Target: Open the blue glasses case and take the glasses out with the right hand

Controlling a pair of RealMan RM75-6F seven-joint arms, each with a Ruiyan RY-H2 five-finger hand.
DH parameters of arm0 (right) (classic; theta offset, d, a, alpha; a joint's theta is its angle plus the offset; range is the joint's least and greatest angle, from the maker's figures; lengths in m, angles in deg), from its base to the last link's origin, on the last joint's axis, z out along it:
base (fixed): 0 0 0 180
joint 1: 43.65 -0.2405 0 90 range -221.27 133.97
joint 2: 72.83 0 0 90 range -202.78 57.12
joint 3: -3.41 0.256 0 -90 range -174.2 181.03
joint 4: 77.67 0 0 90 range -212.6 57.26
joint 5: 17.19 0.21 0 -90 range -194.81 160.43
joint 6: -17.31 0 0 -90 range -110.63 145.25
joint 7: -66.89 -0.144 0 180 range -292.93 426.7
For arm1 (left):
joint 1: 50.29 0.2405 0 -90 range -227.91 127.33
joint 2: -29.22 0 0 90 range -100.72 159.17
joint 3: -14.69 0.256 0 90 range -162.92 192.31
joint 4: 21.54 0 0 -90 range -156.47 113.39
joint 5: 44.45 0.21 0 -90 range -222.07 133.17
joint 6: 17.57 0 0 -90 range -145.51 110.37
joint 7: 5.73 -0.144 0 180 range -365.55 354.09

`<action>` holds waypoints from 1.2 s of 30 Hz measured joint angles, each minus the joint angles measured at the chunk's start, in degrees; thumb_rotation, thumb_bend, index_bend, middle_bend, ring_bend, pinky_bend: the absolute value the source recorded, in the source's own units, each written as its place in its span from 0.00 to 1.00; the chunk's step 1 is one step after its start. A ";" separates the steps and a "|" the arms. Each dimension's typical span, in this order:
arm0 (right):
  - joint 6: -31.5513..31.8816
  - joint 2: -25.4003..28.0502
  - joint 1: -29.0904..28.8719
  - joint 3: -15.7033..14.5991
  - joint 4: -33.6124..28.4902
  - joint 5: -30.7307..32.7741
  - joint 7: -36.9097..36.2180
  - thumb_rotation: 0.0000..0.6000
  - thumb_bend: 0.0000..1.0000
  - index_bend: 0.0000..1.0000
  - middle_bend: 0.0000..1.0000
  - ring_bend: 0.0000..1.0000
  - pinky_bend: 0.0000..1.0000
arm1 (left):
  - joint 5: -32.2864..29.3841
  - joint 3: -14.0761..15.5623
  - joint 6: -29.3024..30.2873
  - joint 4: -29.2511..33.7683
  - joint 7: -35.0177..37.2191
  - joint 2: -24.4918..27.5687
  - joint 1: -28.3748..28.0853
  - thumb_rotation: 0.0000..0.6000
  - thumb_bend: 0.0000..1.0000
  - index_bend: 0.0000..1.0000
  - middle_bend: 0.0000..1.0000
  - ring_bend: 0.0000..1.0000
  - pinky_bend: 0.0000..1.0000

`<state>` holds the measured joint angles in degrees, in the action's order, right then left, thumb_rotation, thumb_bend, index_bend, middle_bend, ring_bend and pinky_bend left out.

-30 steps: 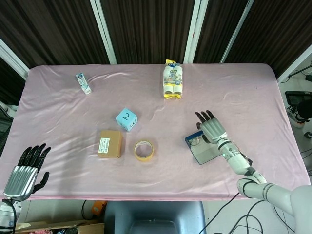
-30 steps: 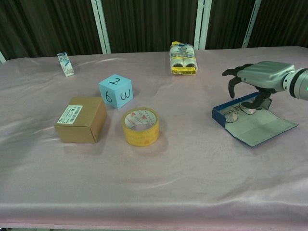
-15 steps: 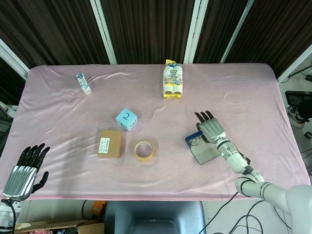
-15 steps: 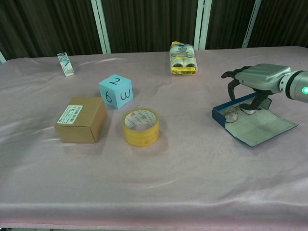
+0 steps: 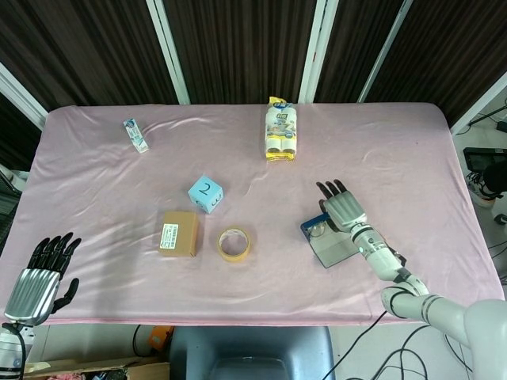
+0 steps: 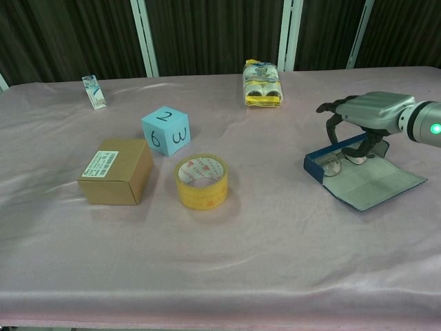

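The blue glasses case (image 6: 358, 177) was seen lying open on the table's (image 6: 275, 262) right side, w/ the glasses (image 6: 337, 164) inside its tray. The right robot hand (image 6: 363, 114) was held over the tray, fingers curled down at the glasses; a grip couldn't be confirmed. The left robot hand (image 5: 38, 281) was kept at the near-left edge, fingers apart, holding nothing.

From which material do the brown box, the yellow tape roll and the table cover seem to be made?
Brown box: likely cardboard, matte, with folded edges and a white printed label.
Yellow tape roll: probably plastic tape, slightly glossy and translucent.
Table cover: apparently soft pink fabric, with wrinkles and a faint sheen.
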<state>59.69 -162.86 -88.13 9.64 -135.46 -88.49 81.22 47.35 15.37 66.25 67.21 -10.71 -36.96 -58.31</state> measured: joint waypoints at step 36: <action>1.57 0.39 -0.01 0.88 -0.88 0.06 -0.53 1.00 0.58 0.64 0.12 0.00 0.00 | 0.14 0.04 0.02 -0.07 0.16 0.02 -0.07 1.00 0.42 0.00 0.00 0.00 0.05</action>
<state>61.26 -162.47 -88.14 10.52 -136.33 -88.43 80.69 47.49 15.42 66.28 67.13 -10.55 -36.93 -58.39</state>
